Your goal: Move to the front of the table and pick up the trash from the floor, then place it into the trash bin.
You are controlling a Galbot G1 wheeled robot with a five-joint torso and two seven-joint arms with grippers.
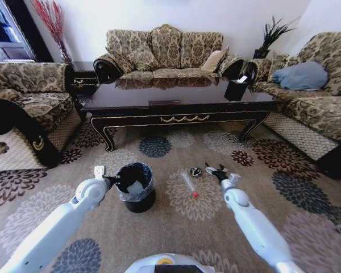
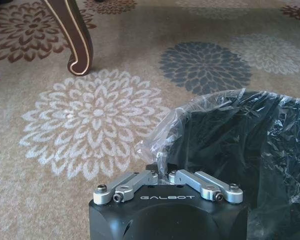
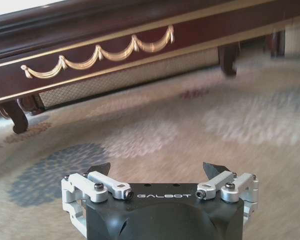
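While 2 trash pieces lie on the floor, right end effector spread apart, left end effector closed at 1 trash bin.

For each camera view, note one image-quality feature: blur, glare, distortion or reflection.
Head view: wide-angle bending curves the room's edges, and the glossy table top mirrors the sofa. Left wrist view: sharp; light glints on the trash bin liner. Right wrist view: the floor and table apron are smeared by motion blur, while the right gripper stays crisp.
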